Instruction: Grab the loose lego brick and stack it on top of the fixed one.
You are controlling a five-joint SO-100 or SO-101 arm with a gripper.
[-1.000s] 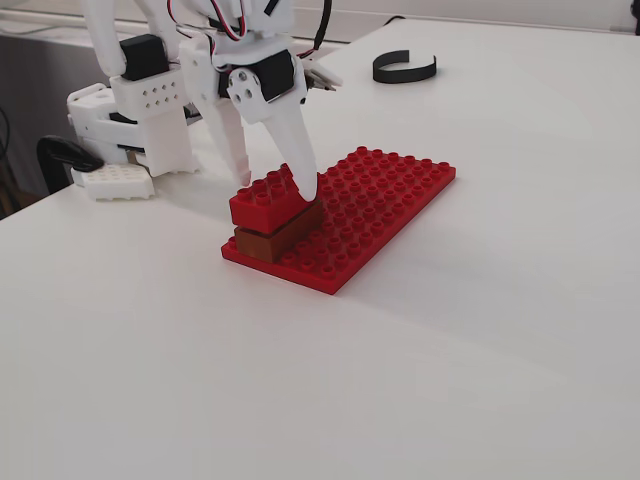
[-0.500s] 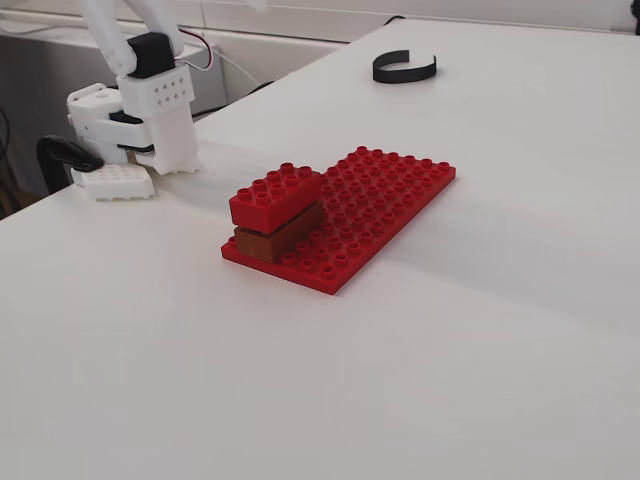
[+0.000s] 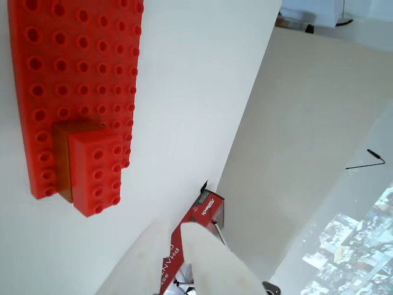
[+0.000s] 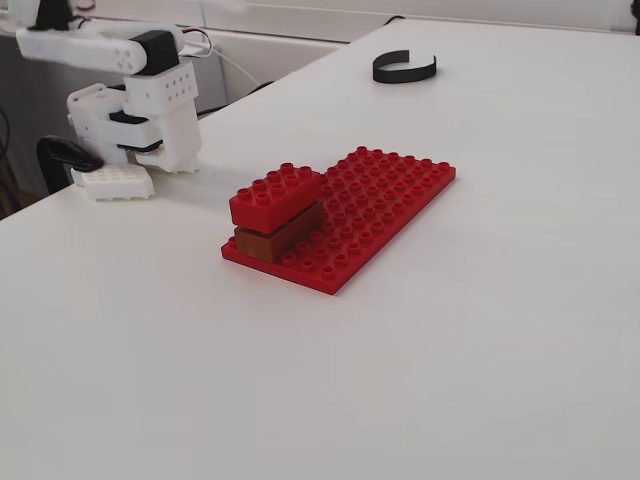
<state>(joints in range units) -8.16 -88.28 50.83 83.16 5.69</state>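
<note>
Arm [image 4: 150, 80] was pulled back from stack since earlier frame. Bright red 2x4 plastic brick [image 4: 275, 195] was seated, slightly offset, on brown 2x4 plastic brick [image 4: 285, 236], flat red studded baseplate [image 4: 390, 195] beneath. Jaw state could not be told.

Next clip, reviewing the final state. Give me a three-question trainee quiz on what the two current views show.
1. True or false: the red brick sits on the brown brick.
2. What do both bricks rest on: A bare table, B red baseplate, C black strap?
3. In the wrist view, does the red brick cover the brown one squarely?

Key: 1 true. 2 B. 3 No; it is offset, with brown showing along two sides.
</note>
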